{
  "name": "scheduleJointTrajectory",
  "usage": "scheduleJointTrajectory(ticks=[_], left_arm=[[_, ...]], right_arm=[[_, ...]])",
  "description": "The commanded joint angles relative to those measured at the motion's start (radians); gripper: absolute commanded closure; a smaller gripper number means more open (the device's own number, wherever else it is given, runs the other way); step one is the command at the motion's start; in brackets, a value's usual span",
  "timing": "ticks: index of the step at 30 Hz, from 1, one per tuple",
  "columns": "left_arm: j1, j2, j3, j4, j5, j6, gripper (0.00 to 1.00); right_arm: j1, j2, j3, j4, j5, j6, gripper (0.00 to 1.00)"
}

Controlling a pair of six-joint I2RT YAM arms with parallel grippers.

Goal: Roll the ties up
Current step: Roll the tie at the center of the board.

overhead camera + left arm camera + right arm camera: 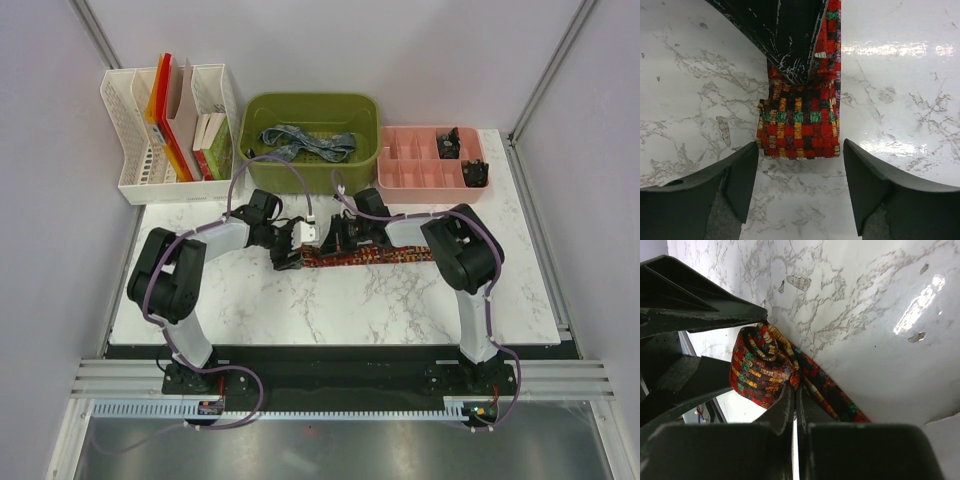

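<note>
Left gripper (800, 154): jaws apart, straddling the rolled end of the red tie (799, 127), one finger each side, no contact visible. Right gripper (794, 396): fingers pressed together, tips at the side of the roll where it meets the flat tail. I can't tell if cloth is pinched between them or only lies against them; it is too dark there. The red tie lies mid-table (330, 310), roll at the left gripper, unrolled tail running flat toward the right arm's side.

Step in hand, my read: early rolling, only a small coil made. To do it well, the left jaws should close squarely on the coil's two side edges, low to the marble, before the right lets go, or the coil may spring loose. Keep the tail straight and in line so the layers stack evenly; one edge of the coil looks a bit skewed.

Views:
- **Left wrist:** shows the coil's flat face and both gaps to the fingers.
- **Right wrist:** shows the spiral layers end-on and the closed tips, which the top view hides under the wrists.
- **Top view:** the only one showing the tail's full run. At the far edge it also shows the blue-grey tie (305, 142) in the green bin (365, 105), with a pink tray (425, 132) to the right and a white file rack (130, 190) to the left.
</note>
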Motion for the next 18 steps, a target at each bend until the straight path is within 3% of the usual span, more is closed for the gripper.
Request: scheduleJointTrajectory(ticks=[1,9,18], left_arm=[[-0.003,-0.017,0.027,0.025,0.035,-0.021,0.31],[-0.04,-0.025,0.086,0.005,0.071,-0.09,0.46],[-0.109,0.04,0.176,0.006,0.054,-0.184,0.52]], right_arm=[[0.019,0.013,-0.055,-0.058,0.097,-0.007,1.0],[0.02,0.025,-0.066,-0.025,0.091,0.044,1.0],[0.026,0.028,-0.075,0.018,0.072,0.096,1.0]])
